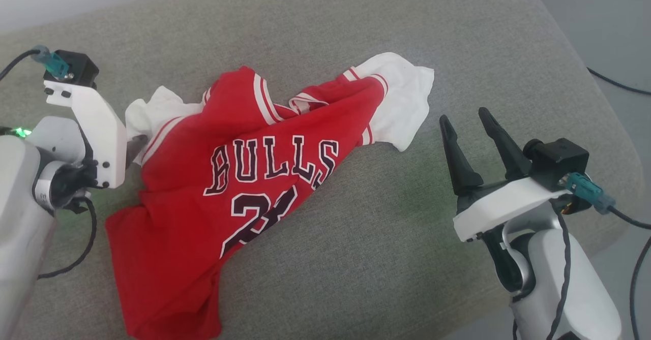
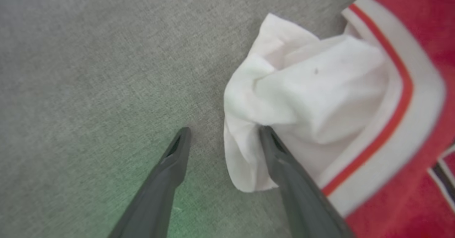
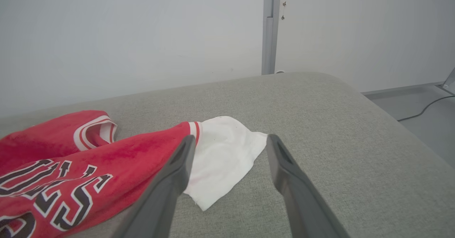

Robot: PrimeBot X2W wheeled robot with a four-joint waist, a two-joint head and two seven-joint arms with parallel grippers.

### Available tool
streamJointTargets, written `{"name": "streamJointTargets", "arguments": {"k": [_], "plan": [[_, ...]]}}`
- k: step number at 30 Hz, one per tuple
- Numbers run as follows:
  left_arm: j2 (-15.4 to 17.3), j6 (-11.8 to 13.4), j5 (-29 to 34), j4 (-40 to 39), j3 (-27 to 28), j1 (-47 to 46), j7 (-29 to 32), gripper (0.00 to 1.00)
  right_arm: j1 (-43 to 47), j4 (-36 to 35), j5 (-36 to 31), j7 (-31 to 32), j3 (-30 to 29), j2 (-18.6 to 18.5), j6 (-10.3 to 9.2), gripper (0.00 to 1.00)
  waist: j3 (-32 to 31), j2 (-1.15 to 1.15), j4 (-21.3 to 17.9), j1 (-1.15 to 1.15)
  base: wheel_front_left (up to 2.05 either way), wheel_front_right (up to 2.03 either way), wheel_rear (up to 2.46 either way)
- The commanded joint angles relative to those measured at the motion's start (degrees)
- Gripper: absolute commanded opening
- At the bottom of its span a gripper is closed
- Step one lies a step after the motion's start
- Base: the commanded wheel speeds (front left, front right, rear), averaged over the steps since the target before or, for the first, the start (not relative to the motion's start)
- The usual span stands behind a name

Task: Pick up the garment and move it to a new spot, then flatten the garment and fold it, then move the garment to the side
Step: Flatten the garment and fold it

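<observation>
A: Nearest first. Left gripper (image 2: pixel 224 131)?
B: Fingers spread, nothing pinched. One finger is over the bare grey surface (image 1: pixel 381 238), the other in front of a bunched white sleeve (image 2: pixel 302 88). The sleeve's edge lies between them. Contact: cannot tell.
A: Right gripper (image 1: pixel 464 116)?
B: Spread too, empty, above the surface. Near the second sleeve (image 1: pixel 402 101), but apart from it.
A: Garment (image 1: pixel 244 177)?
B: Crumpled on the surface between the two grippers, closer to the left one. Red body, "BULLS" lettering face up, number creased below it, lower part trailing toward the near edge. Striped trim at the collar and sleeve seams.
A: Beyond?
B: Bare surface out to its rounded far edge, then a pale wall (image 3: pixel 142 35). A dark cable (image 1: pixel 615 81) lies on the floor (image 1: pixel 600 25) at far right.
</observation>
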Motion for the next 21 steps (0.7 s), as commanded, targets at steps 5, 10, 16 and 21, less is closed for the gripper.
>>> {"name": "streamJointTargets", "arguments": {"k": [5, 10, 16, 21], "plan": [[-1.63, 1.43, -0.59, 3.83, -1.88, -0.37, 4.91, 1.0, -1.32, 0.67, -0.42, -0.53, -0.22, 0.31, 0.0, 1.0, 0.94, 0.0, 0.41, 0.0, 0.0, 0.0, 0.0], [-3.47, -0.29, -2.3, 4.72, -3.16, -0.32, 7.46, 0.0, -1.69, 1.2, -0.42, -0.7, -0.12, 0.32, 0.0, 1.0, 1.31, 0.0, 1.12, 0.0, 0.0, 0.0, 0.0], [-3.52, -1.04, -2.73, 4.04, -2.56, -1.67, 6.53, 0.0, -1.74, 1.41, -1.25, -0.85, -1.2, 0.3, 0.0, 1.0, 0.97, 0.0, 3.15, 0.0, 0.0, 0.0, 0.0], [-1.92, 0.05, -2.36, 1.96, -1.0, -1.89, 4.11, 0.0, -1.15, 1.0, -2.59, -0.15, -2.72, 0.3, 0.0, 1.0, -0.19, 0.0, 6.25, 0.0, 0.0, 0.0, 0.0]]}}
